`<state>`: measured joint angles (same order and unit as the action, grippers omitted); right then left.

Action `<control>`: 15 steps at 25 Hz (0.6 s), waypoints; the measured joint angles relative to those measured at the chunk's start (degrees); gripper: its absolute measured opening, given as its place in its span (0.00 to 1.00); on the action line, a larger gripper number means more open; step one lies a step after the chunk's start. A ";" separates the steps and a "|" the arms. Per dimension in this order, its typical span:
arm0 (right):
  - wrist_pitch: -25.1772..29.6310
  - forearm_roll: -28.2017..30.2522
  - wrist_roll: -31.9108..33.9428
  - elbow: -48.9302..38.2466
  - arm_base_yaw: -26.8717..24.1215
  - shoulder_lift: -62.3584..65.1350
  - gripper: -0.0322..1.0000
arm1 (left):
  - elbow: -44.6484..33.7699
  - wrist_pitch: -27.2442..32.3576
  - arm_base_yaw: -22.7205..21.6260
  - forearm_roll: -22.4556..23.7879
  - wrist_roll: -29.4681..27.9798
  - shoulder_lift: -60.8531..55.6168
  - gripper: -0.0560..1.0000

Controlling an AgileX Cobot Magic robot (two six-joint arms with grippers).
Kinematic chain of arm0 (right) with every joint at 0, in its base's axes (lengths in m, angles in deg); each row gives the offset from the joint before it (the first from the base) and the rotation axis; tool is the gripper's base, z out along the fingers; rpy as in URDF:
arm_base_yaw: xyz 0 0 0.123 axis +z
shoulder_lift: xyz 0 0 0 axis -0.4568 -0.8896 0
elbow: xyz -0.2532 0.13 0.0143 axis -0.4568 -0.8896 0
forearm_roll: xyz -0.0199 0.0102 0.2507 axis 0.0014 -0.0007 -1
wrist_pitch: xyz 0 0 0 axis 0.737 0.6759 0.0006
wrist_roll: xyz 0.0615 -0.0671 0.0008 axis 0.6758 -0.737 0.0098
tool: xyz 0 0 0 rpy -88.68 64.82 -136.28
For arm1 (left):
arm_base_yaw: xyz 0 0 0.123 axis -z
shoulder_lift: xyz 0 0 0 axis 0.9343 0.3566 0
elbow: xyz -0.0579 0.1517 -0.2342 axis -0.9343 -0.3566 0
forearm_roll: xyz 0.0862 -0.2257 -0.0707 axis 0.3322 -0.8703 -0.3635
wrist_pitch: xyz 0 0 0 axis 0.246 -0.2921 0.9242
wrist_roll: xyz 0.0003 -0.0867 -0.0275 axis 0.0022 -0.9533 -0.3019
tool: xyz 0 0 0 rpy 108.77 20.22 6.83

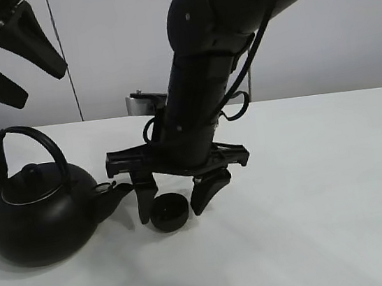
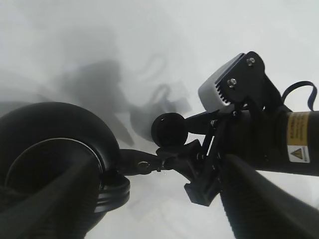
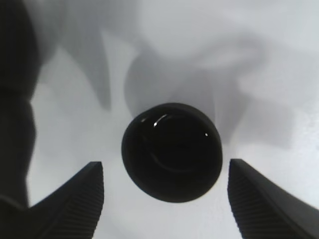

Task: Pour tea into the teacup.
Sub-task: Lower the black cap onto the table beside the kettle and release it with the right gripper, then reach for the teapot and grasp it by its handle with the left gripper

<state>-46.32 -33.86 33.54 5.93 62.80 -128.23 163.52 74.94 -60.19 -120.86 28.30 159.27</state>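
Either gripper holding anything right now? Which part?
Nothing is held. The right gripper straddles the teacup, jaws open with a gap on each side. The left gripper hangs open and empty above the kettle.

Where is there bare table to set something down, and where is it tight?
Bare table runs right of the right gripper, and along the front strip before kettle and teacup. Crowded: kettle spout, teacup and the gripper's open jaws bunch together left of centre.
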 joint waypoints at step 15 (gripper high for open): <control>2.68 5.31 0.66 0.26 -1.78 6.09 0.50 | 0.00 0.00 0.00 0.00 0.00 0.00 0.52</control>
<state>-43.63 -28.56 34.20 6.20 61.03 -122.14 163.52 74.94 -60.19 -120.86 28.30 159.27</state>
